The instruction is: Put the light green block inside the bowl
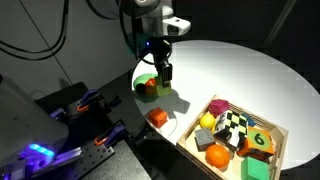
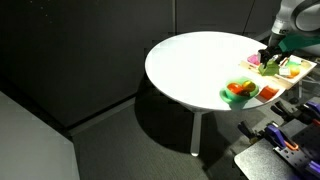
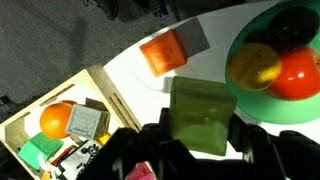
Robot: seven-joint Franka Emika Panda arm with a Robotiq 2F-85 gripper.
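In the wrist view my gripper (image 3: pixel 203 125) is shut on the light green block (image 3: pixel 203 112), which sits between the black fingers above the white table. The green bowl (image 3: pixel 290 108) lies just to the upper right of the block and holds a yellow fruit (image 3: pixel 252 66), a red fruit (image 3: pixel 298 72) and a dark one. In both exterior views the gripper (image 1: pixel 163 72) (image 2: pixel 268 58) hangs well above the table. The block is visible there too.
An orange cube (image 3: pixel 163 53) (image 1: pixel 157 117) lies on the round white table (image 1: pixel 230 65) between the bowl and a shallow wooden tray (image 1: pixel 196 124) (image 3: pixel 95 82) filled with toys and blocks. The table edge runs close to the bowl.
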